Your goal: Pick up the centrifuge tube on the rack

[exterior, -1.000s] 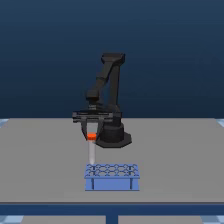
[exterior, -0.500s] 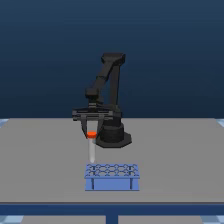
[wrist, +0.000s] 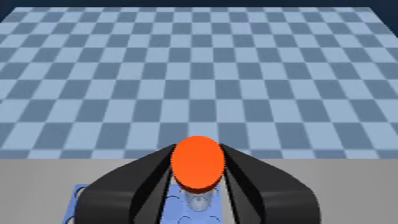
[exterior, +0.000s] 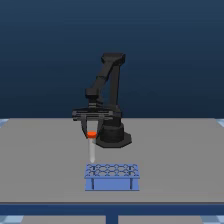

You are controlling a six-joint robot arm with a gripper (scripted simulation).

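Gripping the small whitish translucent centrifuge tube (exterior: 92, 148) by its round orange-red cap (wrist: 197, 162), the black fingers (wrist: 135, 180) of the six-joint robot arm (exterior: 107, 95) are closing narrowly on either side of that cap. The tube is hanging upright in the air, its lower end clear of the low light-blue rectangular rack (exterior: 112, 176) and above the rack's end toward the exterior view's left. The rack is sitting on the grey tabletop (exterior: 180, 155), in front of the arm's black base (exterior: 113, 137), showing rows of round holes on top and two dark marks on its front.
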